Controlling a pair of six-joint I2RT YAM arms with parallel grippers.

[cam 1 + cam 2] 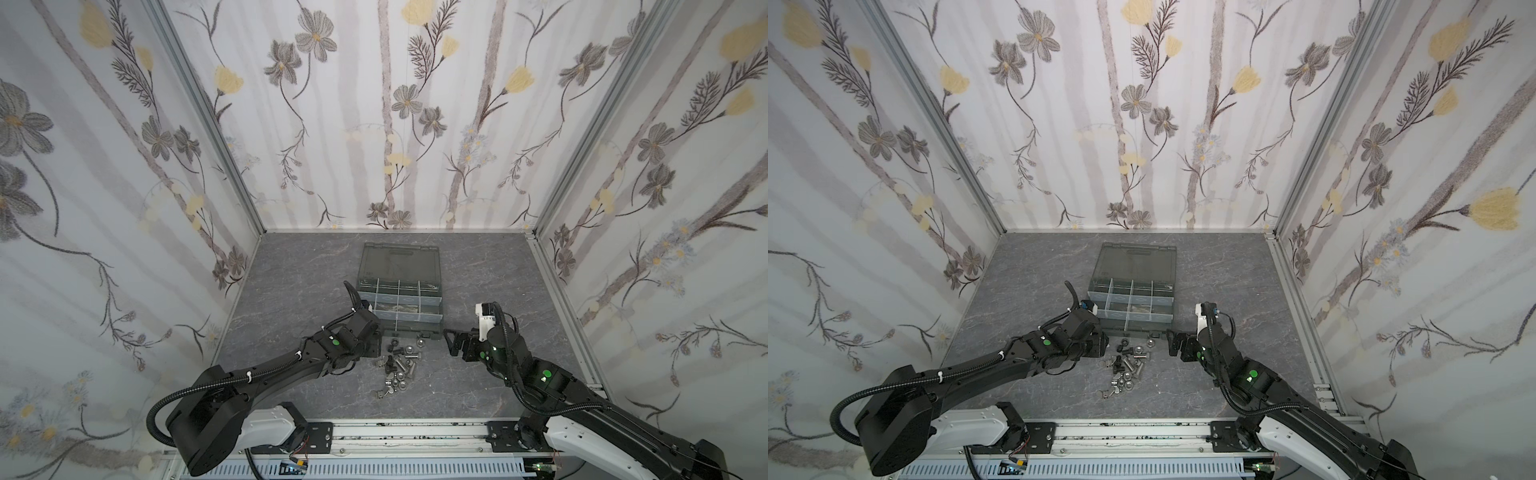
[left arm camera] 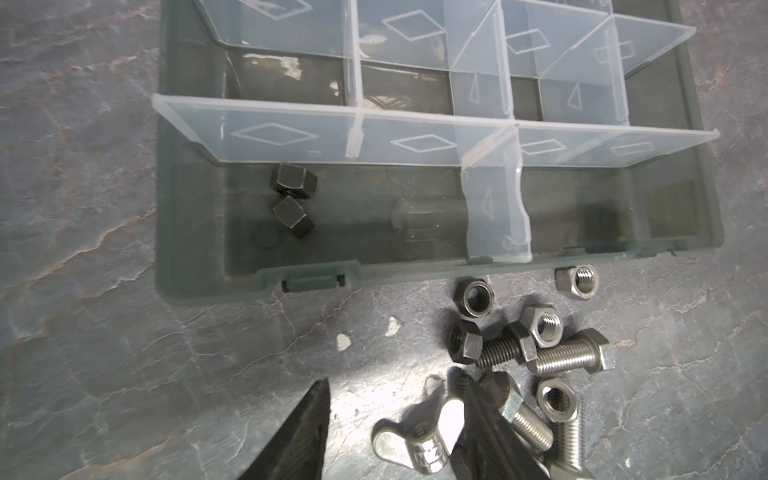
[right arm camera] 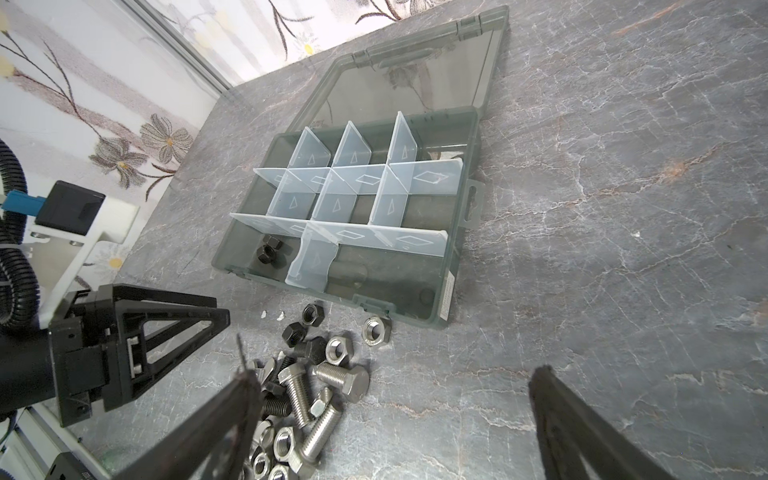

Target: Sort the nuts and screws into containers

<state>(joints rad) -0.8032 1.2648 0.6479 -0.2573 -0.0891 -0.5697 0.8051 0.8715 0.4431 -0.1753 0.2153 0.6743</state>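
One organiser case [image 2: 187, 249] stood there, two black nuts [image 2: 293, 183] inside it. Outside lay at least four screws [image 2: 569, 357] and at least six loose nuts [image 2: 542, 322] — others overlapped beyond counting.

The left tool [image 2: 392, 382] partly covers some screws [image 2: 525, 419]

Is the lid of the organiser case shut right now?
No, the smoky lid lies folded back on the table behind the organiser case, leaving its compartments uncovered.
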